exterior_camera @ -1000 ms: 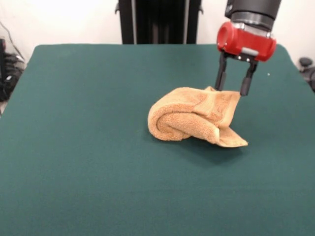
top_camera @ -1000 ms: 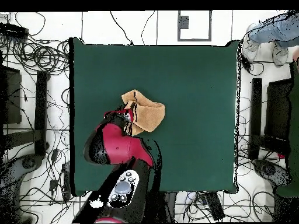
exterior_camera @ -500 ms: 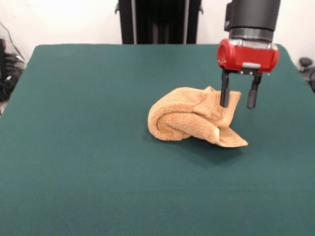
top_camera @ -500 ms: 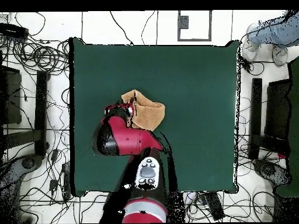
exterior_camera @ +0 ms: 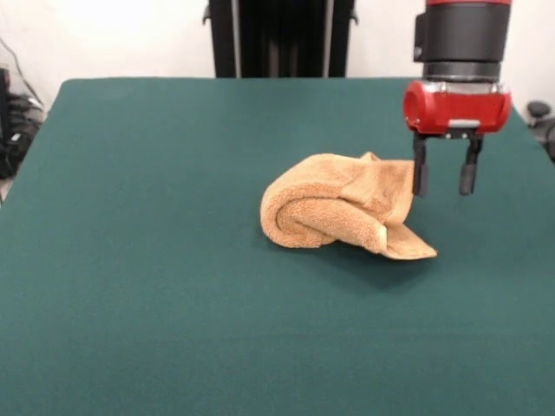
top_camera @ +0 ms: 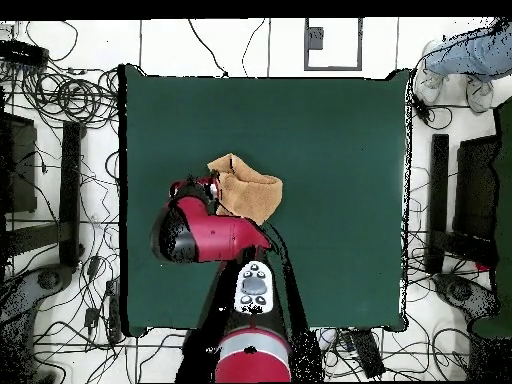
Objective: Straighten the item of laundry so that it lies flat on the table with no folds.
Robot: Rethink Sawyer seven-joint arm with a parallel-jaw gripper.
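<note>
The towel [exterior_camera: 344, 211] sits bunched and rolled a little right of the frame's center on the green counter [exterior_camera: 139, 260], one flat corner poking out at its lower right. The hand [exterior_camera: 444, 178] hangs just beside the towel's upper right edge, fingers spread and empty. At the overhead view's upper right, a person's legs [top_camera: 462, 52] show.
</note>
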